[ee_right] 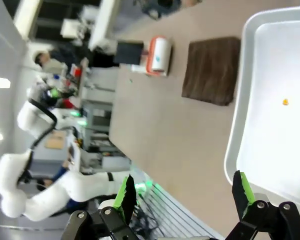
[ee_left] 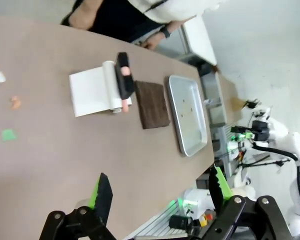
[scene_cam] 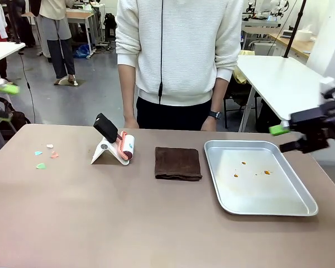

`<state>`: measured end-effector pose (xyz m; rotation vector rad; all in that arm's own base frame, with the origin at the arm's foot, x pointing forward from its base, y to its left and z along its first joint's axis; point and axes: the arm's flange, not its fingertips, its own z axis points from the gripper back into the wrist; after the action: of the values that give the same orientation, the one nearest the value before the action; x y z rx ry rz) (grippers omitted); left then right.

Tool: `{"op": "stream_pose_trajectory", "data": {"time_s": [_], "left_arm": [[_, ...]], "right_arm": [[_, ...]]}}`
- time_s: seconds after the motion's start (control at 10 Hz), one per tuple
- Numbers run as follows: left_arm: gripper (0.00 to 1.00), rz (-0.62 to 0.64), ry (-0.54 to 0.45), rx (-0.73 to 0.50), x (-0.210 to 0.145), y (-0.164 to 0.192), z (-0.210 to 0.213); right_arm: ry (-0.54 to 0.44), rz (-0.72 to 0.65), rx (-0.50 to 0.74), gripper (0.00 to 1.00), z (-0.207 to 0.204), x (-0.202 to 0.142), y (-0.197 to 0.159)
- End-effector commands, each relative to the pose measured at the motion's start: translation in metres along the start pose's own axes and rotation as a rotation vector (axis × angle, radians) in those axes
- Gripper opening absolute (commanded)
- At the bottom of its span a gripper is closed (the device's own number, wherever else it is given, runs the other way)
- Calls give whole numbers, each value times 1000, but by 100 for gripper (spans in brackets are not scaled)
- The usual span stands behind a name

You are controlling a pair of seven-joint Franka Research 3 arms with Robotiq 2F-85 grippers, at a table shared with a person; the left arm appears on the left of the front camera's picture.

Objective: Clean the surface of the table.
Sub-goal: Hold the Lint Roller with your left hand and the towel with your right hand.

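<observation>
Left hand: fingers spread wide, nothing between them; I have it hanging off the bench's left end.
Right hand: also spread and empty, raised beside the far right corner of the metal tray.
Bench: the taupe top runs the full width between my two hands, long axis left to right.
Debris: a few coloured paper scraps lie on the left part, well apart from the tray.
Tools: a lint roller leans on a white stand just right of the scraps; a folded brown cloth lies between roller and tray.
Nearer arm: the left, I judge; scraps and roller lie rightward and down from it.
Person: both hands rest at the far edge.
</observation>
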<state>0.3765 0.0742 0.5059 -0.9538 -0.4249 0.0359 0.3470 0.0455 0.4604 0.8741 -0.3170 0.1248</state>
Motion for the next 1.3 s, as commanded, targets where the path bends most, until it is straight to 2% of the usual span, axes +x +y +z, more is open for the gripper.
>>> {"op": "stream_pose_trajectory", "data": {"time_s": [0.0,0.2,0.3,0.6,0.9,1.0,1.2], "left_arm": [[100,83,78,143,26,-20,-38],[100,112,112,256,35,-48,-79],[100,78,123,334,34,-63,-102],[100,46,206,410,34,-62,-135],[100,43,252,427,34,-56,-154],[100,14,262,428,33,-55,-151],[100,32,250,420,26,-52,-157]], "right_arm": [[72,35,-145,100,-42,21,25],[86,54,-228,100,-84,31,52],[79,-52,-255,100,-116,38,72],[85,-133,-335,100,-171,39,86],[88,-153,-379,100,-198,35,81],[95,-141,-372,100,-190,34,80],[102,-139,-352,100,-194,28,75]]}}
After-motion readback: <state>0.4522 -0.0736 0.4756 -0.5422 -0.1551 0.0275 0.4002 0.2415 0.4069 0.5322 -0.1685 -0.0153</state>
